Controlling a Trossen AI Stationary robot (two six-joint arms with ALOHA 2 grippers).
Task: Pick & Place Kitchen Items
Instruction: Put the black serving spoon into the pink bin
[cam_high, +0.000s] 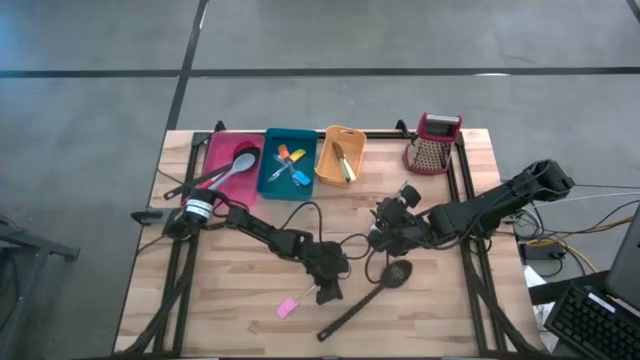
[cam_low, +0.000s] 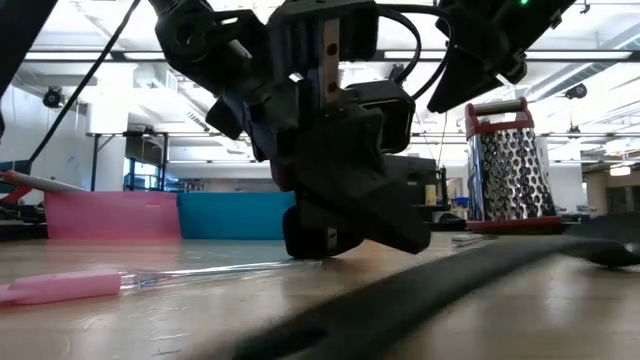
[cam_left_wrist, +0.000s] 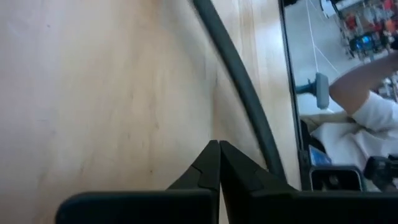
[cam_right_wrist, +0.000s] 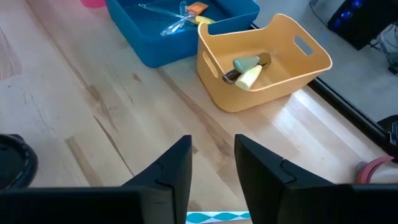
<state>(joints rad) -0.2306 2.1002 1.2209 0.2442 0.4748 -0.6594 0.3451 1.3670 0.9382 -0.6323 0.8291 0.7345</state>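
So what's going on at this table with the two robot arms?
The robot is sorting loose kitchen tools into bins at the back of the table. The pink bin, the blue bin and the orange bin already hold some. The left hand is low over the wood with its fingers shut, next to a pink-headed tool and a long black slotted spoon not yet put away. The right hand hovers open nearby, holding nothing.
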